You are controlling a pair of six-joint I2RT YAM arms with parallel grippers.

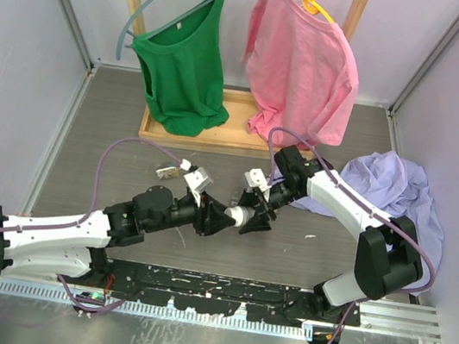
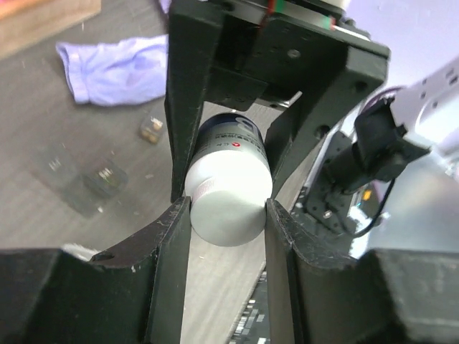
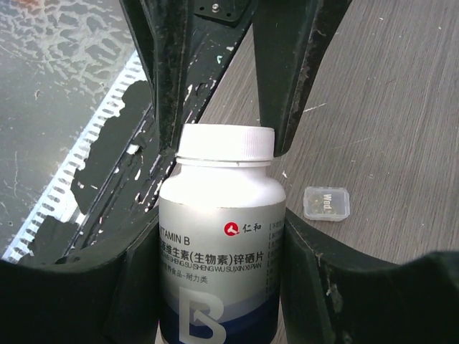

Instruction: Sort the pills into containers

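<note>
A white pill bottle (image 3: 219, 244) with a blue-grey "Vitamin B" label and a white cap (image 2: 228, 204) hangs above the table between both grippers (image 1: 241, 217). My right gripper (image 3: 219, 236) is shut on the bottle's body. My left gripper (image 2: 228, 215) is shut on the cap, with a finger (image 2: 172, 244) pressed against each side. A clear tub marked "Wed" (image 3: 326, 203) lies closed on the table beside the bottle. A brownish tub (image 2: 150, 127) and two faint clear tubs (image 2: 106, 177) lie on the table in the left wrist view. No loose pills show.
A wooden rack at the back holds a green shirt (image 1: 181, 64) and a pink shirt (image 1: 304, 62). A lavender cloth (image 1: 388, 193) lies at the right. A black paint-chipped strip (image 1: 220, 288) and a metal rail run along the near edge.
</note>
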